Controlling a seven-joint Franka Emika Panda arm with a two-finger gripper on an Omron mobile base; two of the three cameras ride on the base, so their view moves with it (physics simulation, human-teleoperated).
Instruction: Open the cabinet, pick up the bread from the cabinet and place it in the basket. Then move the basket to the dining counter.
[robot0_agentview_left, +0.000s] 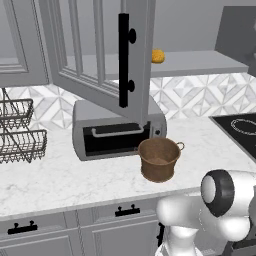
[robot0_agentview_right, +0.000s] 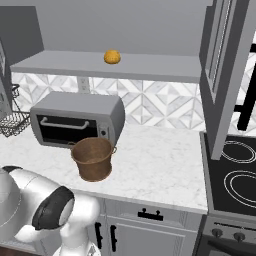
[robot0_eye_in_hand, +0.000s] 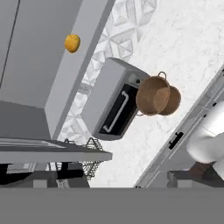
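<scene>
- The cabinet (robot0_agentview_left: 95, 55) door stands swung open.
- The bread (robot0_agentview_right: 112, 56) sits on the cabinet shelf (robot0_agentview_right: 150, 67), toward its back, above the toaster oven (robot0_agentview_right: 75, 120).
- The basket (robot0_agentview_left: 159, 158) stands upright on the table (robot0_agentview_left: 65, 180), just before the toaster oven, near the front edge.
- The jaws are released, grasping nothing.

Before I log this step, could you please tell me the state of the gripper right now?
Gripper: open and holding nothing; the small yellow-orange bread sits on the shelf of the grey wall cabinet.
</scene>
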